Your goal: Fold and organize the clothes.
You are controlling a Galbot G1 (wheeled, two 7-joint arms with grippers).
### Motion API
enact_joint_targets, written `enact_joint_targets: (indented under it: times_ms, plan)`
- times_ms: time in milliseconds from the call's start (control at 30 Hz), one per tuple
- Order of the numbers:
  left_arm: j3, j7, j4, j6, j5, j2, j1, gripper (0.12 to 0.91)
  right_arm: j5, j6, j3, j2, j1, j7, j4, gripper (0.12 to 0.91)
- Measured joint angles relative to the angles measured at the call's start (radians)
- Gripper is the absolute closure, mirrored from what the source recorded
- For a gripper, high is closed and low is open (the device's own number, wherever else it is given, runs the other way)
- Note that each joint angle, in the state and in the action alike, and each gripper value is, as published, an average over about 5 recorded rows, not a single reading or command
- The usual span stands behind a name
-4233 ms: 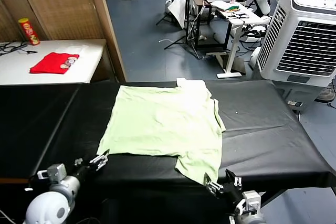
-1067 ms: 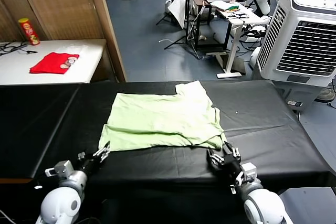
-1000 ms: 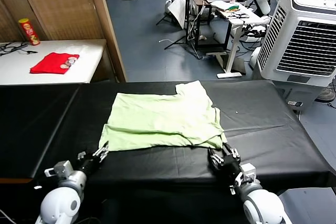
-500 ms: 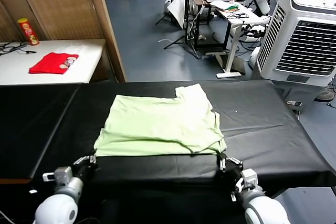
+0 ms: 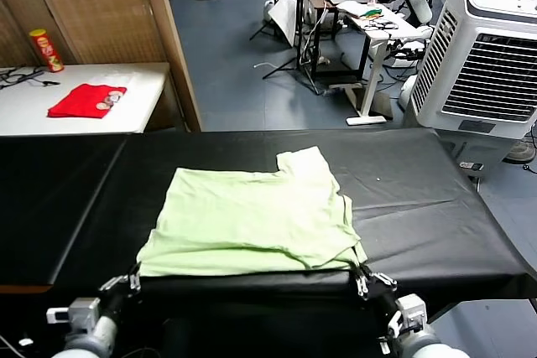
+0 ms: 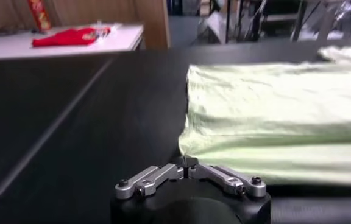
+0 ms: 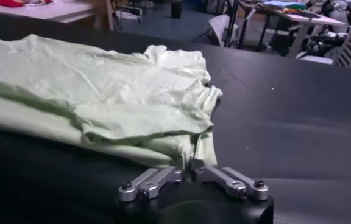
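A long black counter [image 5: 436,207] filled the foreground. Behind it to the right stood a big white air cooler [image 5: 482,56] with a louvred front, and cluttered desks filled the room beyond. To the left a white side counter [image 5: 50,115] ran up to a wooden partition [image 5: 168,39].

On the black counter the pale green shirt [image 5: 252,220] lay folded over on itself, its doubled near edge running along the counter's front edge and a sleeve or collar flap sticking up at the far right corner. No printed patch showed from where I stood.

The small red cloth [image 5: 84,100] lay flat on the white counter, well apart from the shirt, with a tall can [image 5: 45,49] in red and yellow standing behind it; I could not read its label.

The left end effector [image 5: 127,282] sat at the shirt's near left corner, its tips meeting right at the fabric edge in the wrist view [image 6: 187,164], though I could not tell if it pinched the cloth. The right end effector [image 5: 366,278] was at the near right corner [image 7: 187,165], and I could not tell whether it gripped or had let go.
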Motion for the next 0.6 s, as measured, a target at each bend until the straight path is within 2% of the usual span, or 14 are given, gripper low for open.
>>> enact_joint_targets:
  times_ms: [133, 233, 300, 433, 600]
  plan:
    - [-0.023, -0.011, -0.034, 0.014, 0.000, -0.003, 0.022, 0.480, 0.056, 0.007, 0.028, -0.009, -0.007, -0.006, 0.034, 0.243]
    - [-0.041, -0.009, -0.057, 0.026, -0.005, -0.006, 0.020, 0.325, 0.106, 0.029, 0.048, -0.018, 0.025, -0.001, 0.034, 0.229]
    - [-0.046, -0.007, -0.064, 0.035, -0.021, -0.005, 0.002, 0.264, 0.129, 0.054, 0.047, -0.026, 0.073, 0.001, 0.015, 0.228]
    - [-0.031, -0.007, -0.046, 0.054, -0.062, 0.012, -0.092, 0.235, 0.144, 0.089, 0.011, -0.036, 0.231, 0.005, -0.074, 0.227]
    - [0.025, -0.015, 0.039, 0.078, -0.099, 0.044, -0.296, 0.232, 0.145, 0.092, -0.079, -0.035, 0.481, 0.029, -0.239, 0.227]
